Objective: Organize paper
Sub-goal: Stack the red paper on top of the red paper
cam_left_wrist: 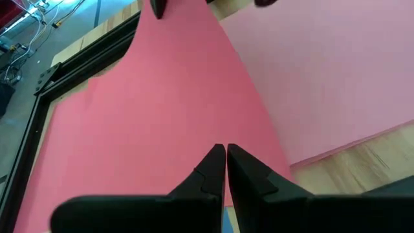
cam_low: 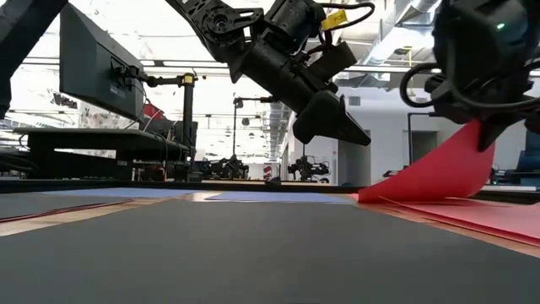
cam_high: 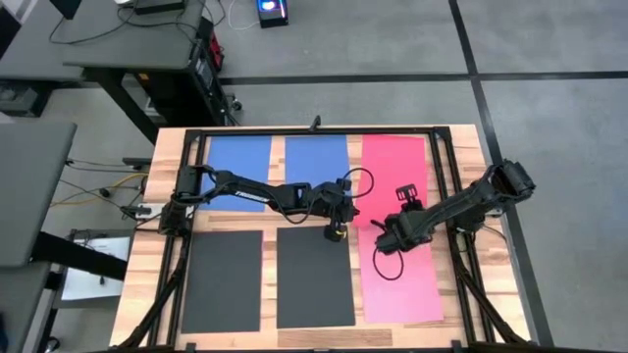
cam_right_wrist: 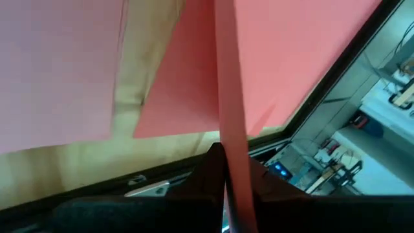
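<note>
The wooden table (cam_high: 137, 257) bears two blue sheets (cam_high: 238, 158), two dark grey sheets (cam_high: 223, 280), a red sheet (cam_high: 392, 157) and a pink sheet (cam_high: 407, 289).

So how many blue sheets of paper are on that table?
2. One blue sheet lies at the far left of the table's back row, the other blue sheet right beside it in the middle. An arm partly covers both; more may be stacked underneath.

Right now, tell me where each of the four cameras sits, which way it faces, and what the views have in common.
High view: above the table, facing straight down; shows both arms, the left gripper and the right gripper.
Low view: at tabletop height, facing level across a dark grey sheet into the room; arms enter from above.
Left wrist view: on the left arm, looking past its shut fingers.
Right wrist view: on the right arm, looking past its fingers shut on the red sheet.
Shared: all four show that red sheet.
</note>
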{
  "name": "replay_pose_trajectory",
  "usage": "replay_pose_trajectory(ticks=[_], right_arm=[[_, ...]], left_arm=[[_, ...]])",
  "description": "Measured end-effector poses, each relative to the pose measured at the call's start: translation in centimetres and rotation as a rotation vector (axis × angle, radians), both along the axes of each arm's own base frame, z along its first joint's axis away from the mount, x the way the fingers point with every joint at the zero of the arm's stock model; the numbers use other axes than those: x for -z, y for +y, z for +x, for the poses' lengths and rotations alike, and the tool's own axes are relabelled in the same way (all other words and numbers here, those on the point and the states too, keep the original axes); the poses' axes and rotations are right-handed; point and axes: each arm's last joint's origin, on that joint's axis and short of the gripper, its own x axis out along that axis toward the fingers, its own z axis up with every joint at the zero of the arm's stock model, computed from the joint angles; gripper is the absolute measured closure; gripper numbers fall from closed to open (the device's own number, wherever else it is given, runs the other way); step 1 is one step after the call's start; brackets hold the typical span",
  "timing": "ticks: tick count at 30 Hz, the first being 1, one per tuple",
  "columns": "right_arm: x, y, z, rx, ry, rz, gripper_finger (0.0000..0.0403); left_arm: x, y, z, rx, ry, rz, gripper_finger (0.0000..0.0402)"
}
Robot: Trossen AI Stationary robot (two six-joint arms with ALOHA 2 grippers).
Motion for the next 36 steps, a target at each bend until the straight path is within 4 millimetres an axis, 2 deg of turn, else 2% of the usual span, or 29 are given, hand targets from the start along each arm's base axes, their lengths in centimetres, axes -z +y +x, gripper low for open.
replay_pose_trajectory(ticks=[13, 36], right_arm=[[0.0, -3.0, 0.8, -0.007, 0.076, -0.006, 0.0403], [-0.1, -7.2, 0.7, 0.121, 0.145, 0.031, 0.0403]], left_arm=[[0.0, 0.1, 0.0, -0.002, 0.002, 0.000, 0.0401], [0.2, 0.2, -0.1, -0.005, 0.021, 0.000, 0.0402]])
